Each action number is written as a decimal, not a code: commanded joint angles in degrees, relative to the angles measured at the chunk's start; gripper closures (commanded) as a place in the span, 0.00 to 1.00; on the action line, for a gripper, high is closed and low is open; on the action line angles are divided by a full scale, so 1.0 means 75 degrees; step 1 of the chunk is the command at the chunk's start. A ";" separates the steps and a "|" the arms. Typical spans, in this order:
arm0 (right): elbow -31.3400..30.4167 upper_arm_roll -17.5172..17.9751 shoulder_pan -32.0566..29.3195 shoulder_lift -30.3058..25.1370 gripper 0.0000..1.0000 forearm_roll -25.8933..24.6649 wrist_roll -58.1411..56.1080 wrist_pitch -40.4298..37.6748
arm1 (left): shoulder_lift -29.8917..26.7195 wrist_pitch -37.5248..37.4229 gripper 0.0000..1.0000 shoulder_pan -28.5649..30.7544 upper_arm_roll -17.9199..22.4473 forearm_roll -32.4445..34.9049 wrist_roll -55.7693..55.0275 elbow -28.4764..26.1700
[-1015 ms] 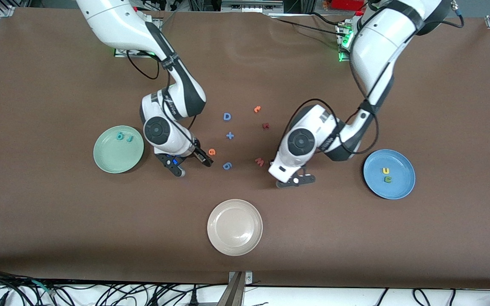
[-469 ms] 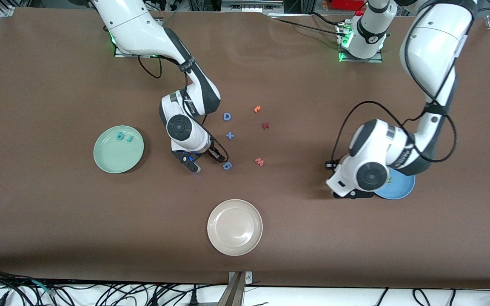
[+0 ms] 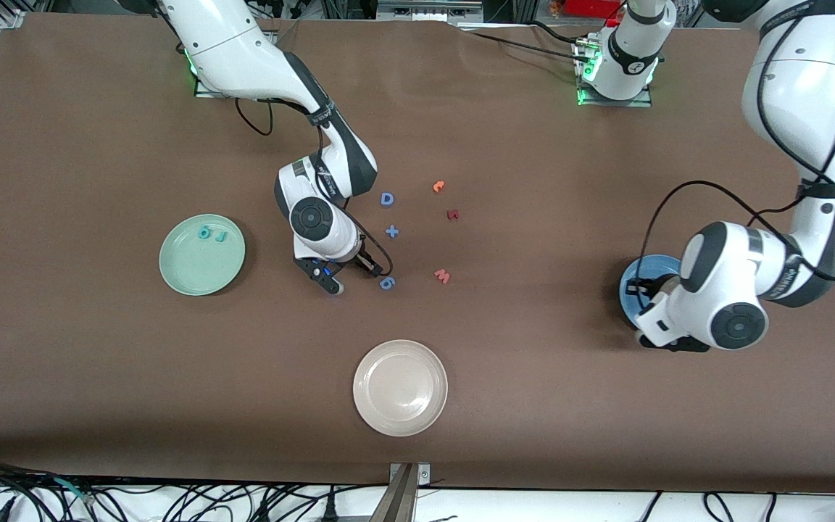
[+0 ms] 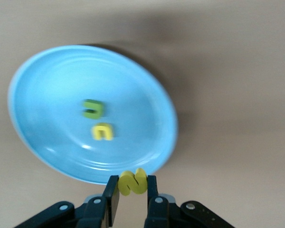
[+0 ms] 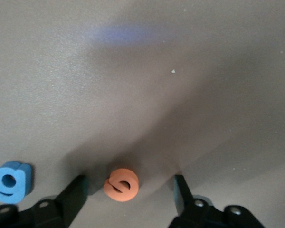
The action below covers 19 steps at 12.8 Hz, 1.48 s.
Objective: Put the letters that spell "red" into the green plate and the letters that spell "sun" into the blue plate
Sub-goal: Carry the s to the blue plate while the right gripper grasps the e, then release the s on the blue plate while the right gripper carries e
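Left gripper (image 4: 132,202) clamped the yellow s (image 4: 133,182) over the blue plate's (image 4: 47,147) rim, for dropping | right gripper (image 5: 128,194), apart, straddled the orange e (image 5: 121,184) on the surface (image 3: 533,406), for grasping

Robot lab: brown-covered table (image 3: 98,399), aluminium framing, loose cables (image 3: 171,500).

Blue g (image 5: 9,181) just beside right claw (image 5: 128,190) — orange e (image 5: 121,185) between fingers

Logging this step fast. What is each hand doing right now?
Left hand: closed on the yellow s, over the blue plate.
Right hand: open around the orange e on the table.
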 commanded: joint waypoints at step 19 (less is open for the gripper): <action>0.0141 -0.2008 0.0003 -0.1505 0.70 -0.0149 -0.2180 -0.2930 | -0.1029 -0.0141 0.00 0.0971 -0.0053 -0.0053 0.0333 -0.0021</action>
